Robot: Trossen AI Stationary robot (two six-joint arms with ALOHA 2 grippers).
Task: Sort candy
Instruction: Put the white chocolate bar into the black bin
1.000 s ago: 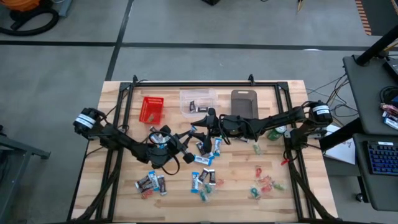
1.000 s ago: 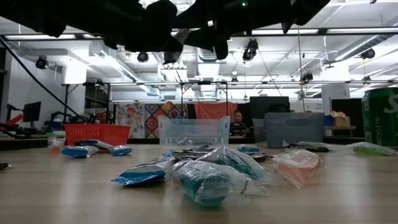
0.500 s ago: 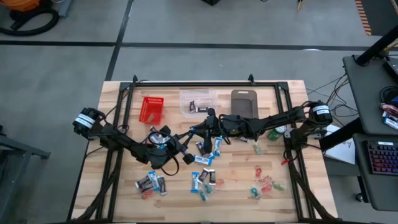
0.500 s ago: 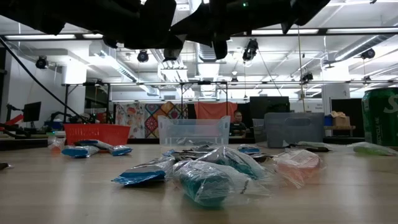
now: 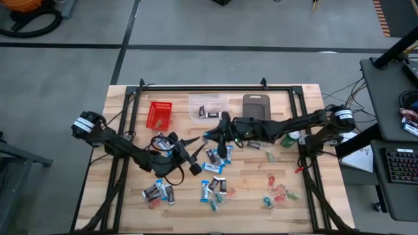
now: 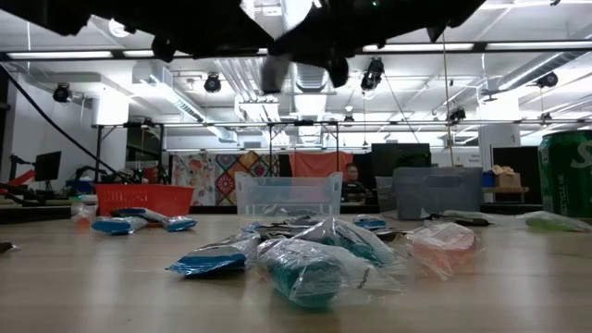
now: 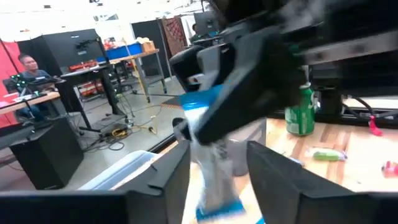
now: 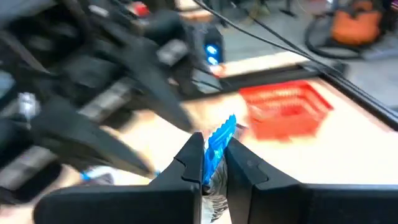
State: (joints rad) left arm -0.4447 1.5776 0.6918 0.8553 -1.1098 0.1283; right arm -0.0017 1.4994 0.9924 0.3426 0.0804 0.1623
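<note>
The right claw [image 8: 210, 163] pinches a blue-and-white candy [image 8: 217, 142] above the tabletop [image 5: 248, 183] centre. The left claw [image 5: 193, 155], at its eight o'clock, stands open. Held only by the wrapper's edge, the candy could slip.
</note>
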